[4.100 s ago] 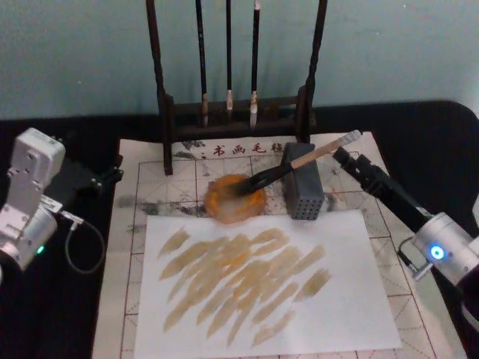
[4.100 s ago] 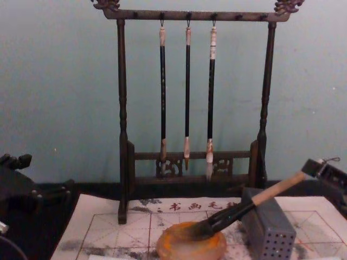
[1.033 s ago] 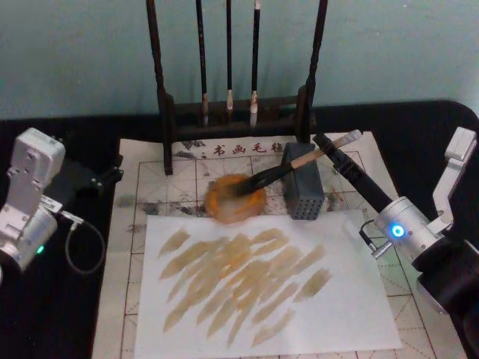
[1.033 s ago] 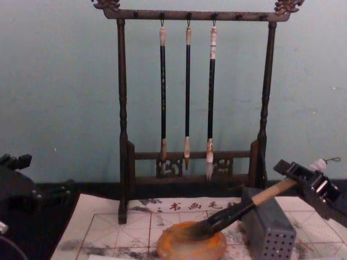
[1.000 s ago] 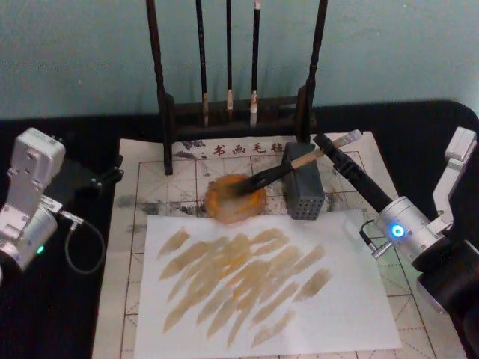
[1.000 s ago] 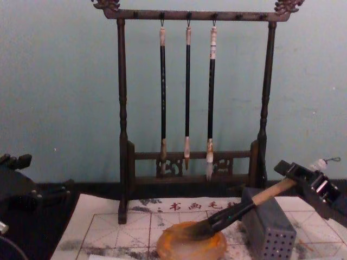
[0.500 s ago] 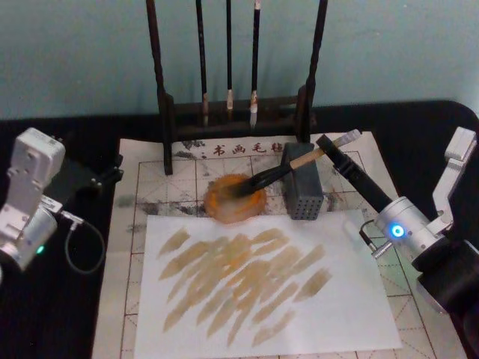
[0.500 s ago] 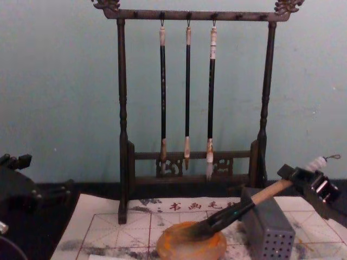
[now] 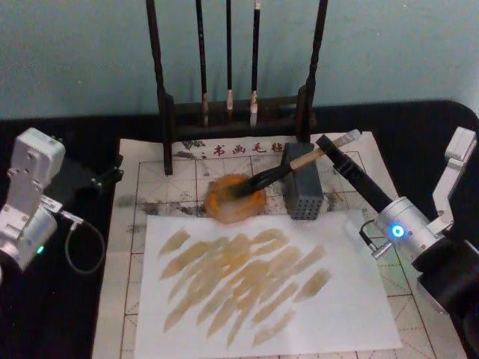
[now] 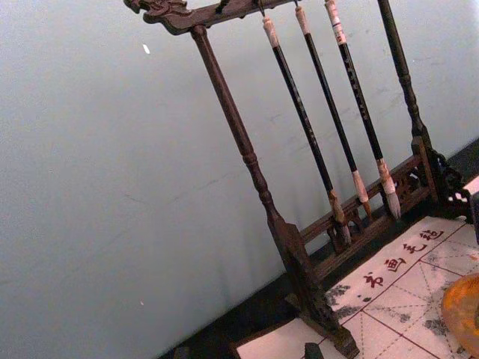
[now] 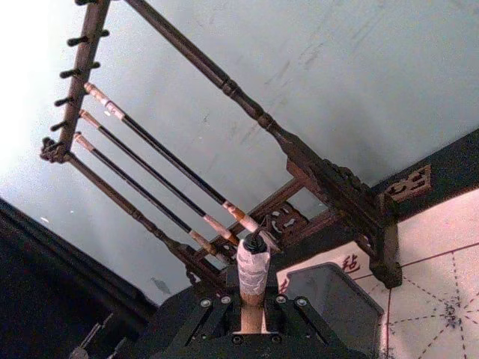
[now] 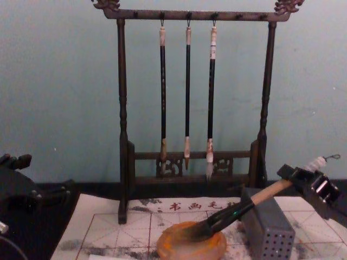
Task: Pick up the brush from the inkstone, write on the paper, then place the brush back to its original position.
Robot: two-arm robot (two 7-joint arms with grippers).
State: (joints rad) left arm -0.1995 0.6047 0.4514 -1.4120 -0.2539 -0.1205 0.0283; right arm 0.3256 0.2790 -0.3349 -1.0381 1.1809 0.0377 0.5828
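The brush (image 9: 273, 174) has its upper handle hidden, clamped in the right pincer (image 9: 328, 146).

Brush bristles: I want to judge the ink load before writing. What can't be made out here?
Head view: brush bristles on the inkstone too small to judge wetness.
Chest view: the inkstone's rim hides where they rest.
Right wrist view: the right gripper at the handle's end blocks them.
Left wrist view, left gripper parked: the edge cuts the inkstone.

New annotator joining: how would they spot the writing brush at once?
Before the tall dark wooden rack sits a round orange-brown inkstone. The large tan-handled brush leans from it over the grey perforated block, far thicker than the three thin dark brushes hanging behind.
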